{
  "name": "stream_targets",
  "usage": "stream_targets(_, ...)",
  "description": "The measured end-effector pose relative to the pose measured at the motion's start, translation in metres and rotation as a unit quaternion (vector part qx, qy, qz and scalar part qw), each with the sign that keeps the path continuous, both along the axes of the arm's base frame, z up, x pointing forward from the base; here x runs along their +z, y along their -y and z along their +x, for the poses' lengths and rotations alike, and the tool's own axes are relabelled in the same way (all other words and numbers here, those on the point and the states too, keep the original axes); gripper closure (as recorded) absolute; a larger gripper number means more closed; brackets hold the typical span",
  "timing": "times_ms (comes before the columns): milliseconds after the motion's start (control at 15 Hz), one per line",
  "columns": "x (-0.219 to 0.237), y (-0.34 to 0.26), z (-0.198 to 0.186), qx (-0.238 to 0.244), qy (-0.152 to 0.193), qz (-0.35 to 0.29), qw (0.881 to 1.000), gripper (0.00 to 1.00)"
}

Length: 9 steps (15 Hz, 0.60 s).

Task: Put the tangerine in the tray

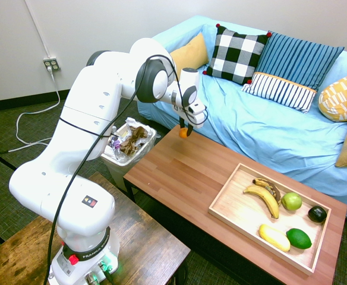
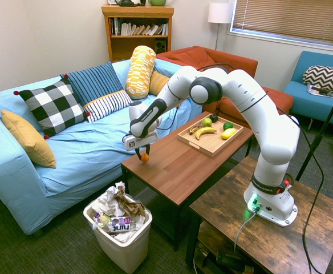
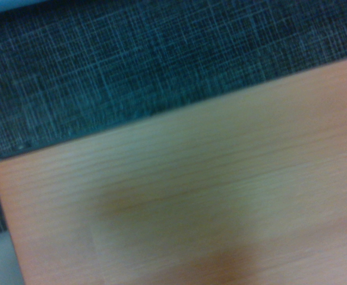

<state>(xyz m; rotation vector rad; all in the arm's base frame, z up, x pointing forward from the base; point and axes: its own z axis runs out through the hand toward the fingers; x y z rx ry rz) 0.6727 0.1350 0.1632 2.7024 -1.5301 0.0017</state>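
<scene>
Wood in warm reddish brown makes up the low rectangular coffee table point(image 1: 167, 166) under the jaws, in a room with dark carpet point(image 2: 18, 245) and a sofa draped in light-blue cloth point(image 2: 86, 162) along one side, close by the jaws. Patterned cushions point(image 2: 52, 108) lean on its back. From a dark-framed wooden side table point(image 2: 320, 211) across from the sofa, the white jointed arm point(image 2: 243, 94) arches over to the coffee table's near-bin end, where its dark two-finger gripper point(image 2: 144, 152) points down, low over the top. Its jaws are closed on the small bright-orange tangerine point(image 2: 145, 158); whether the fruit touches the wood I can't tell. Just past that end, below the jaws, stands a pale bin point(image 2: 124, 242) full of crumpled paper. Well apart from the jaws, towards the table's other end, lies the pale wooden tray point(image 1: 236, 217), its low raised rim facing them across bare tabletop. Inside it, the bananas point(image 1: 262, 196) are nearest the jaws, with a green apple point(image 1: 292, 201), a blackish-green avocado point(image 1: 317, 214), a green lime-like fruit point(image 1: 299, 238) and a yellow lemon-like fruit point(image 1: 274, 237) farther off.
</scene>
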Motion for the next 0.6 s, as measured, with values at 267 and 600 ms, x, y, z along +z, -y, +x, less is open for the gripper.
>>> stream_targets(267, 0.093, 0.086, 0.000, -0.046, 0.036, 0.007, 0.998, 1.00)
stream_targets(600, 0.148, 0.250, -0.035, -0.130, 0.048, 0.009, 0.990, 1.00)
